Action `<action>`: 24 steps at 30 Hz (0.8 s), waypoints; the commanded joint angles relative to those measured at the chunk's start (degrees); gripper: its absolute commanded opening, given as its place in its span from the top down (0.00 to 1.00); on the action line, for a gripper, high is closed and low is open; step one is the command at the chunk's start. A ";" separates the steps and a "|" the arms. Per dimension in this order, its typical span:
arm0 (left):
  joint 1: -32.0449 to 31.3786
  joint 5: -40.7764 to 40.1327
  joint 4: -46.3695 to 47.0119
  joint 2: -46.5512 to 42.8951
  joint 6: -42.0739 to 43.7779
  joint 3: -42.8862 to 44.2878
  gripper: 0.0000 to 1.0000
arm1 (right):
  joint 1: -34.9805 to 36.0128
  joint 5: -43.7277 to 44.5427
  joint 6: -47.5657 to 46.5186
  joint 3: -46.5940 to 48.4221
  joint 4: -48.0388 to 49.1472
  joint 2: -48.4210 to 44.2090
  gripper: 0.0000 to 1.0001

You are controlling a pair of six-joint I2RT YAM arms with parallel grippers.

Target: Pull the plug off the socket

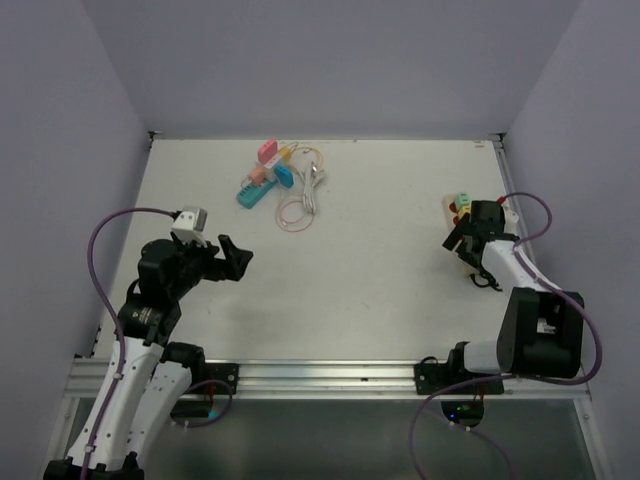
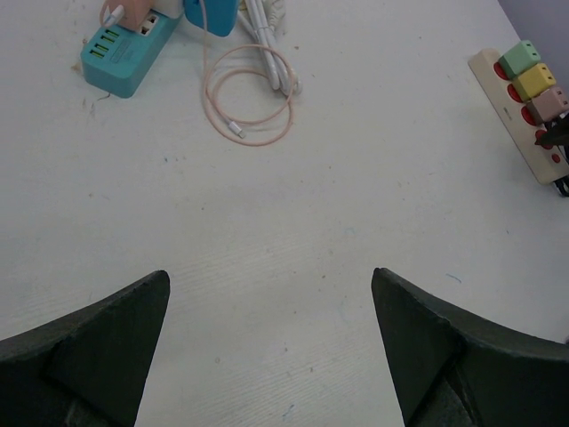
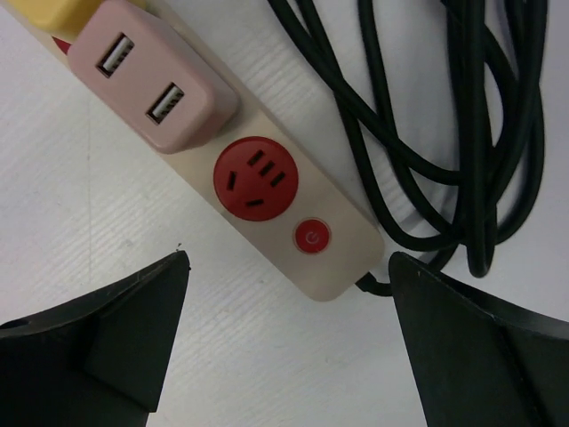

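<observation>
Right claw [image 3: 286, 256], left claw [image 2: 268, 274]: released | pink blocky USB plug [image 3: 151, 84], upper left, is best clamped squarely above beige socket strip [image 3: 333, 267].

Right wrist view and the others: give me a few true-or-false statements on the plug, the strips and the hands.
The right hand is open over the beige plastic power strip. True.
The pink two-port USB plug lies loose beside that strip. False: it sits plugged into it.
The round red socket beside the red power button is empty. True.
The left hand grips the teal power strip. False: it is open, apart from it.
</observation>
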 commanded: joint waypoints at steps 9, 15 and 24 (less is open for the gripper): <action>1.14 -0.85 2.69 1.69 -0.90 -0.33 0.00 | -0.22 -9.53 -5.91 3.30 1.59 7.69 0.01; 1.76 -0.41 2.78 2.39 -0.90 -0.33 0.00 | 3.20 -7.51 -7.58 3.29 0.53 6.90 0.18; 2.46 -0.24 2.61 2.92 -1.08 -0.33 0.00 | 12.53 -3.93 -8.64 2.86 -0.80 4.19 0.19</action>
